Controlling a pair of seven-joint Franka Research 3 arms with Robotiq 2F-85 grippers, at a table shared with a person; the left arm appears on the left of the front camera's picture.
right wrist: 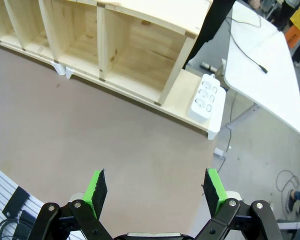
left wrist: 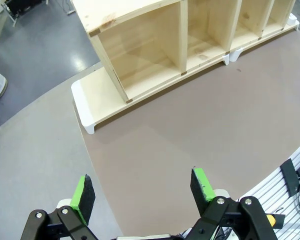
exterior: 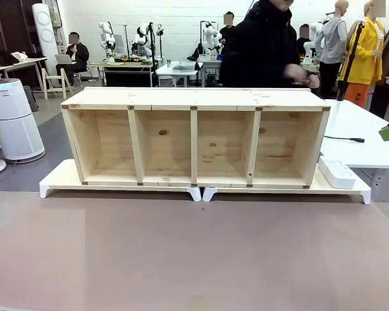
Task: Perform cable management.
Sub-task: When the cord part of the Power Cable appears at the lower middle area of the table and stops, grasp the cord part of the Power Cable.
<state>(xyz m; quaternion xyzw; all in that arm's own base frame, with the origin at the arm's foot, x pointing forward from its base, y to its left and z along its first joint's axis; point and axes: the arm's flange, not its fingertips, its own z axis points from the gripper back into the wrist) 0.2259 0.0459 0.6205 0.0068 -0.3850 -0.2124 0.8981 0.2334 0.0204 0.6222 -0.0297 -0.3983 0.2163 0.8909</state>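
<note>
**Wooden shelf (exterior: 194, 139) on a brown tabletop (exterior: 194, 259), with both grippers spread apart and holding nothing.**

Front view, left to right: a white air purifier (exterior: 13, 116) stands on the floor at the left edge. The shelf, its four open compartments facing the camera, sits on two white-footed stands (exterior: 55, 180) that meet at the middle. A white power strip (exterior: 337, 173) lies on the right stand, just beside the shelf's right wall. The cable (exterior: 345, 138), thin and black, lies on the white side table (exterior: 369, 155) at the right edge, apart from the strip. A person (exterior: 262, 45) in black stands behind the shelf, upper centre-right. Left wrist view: the left gripper (left wrist: 142, 189) holds its green pads wide over bare tabletop. Right wrist view: the right gripper (right wrist: 155, 186) is likewise spread, with nothing between its pads, and the cable crosses the side table at upper right.
</note>
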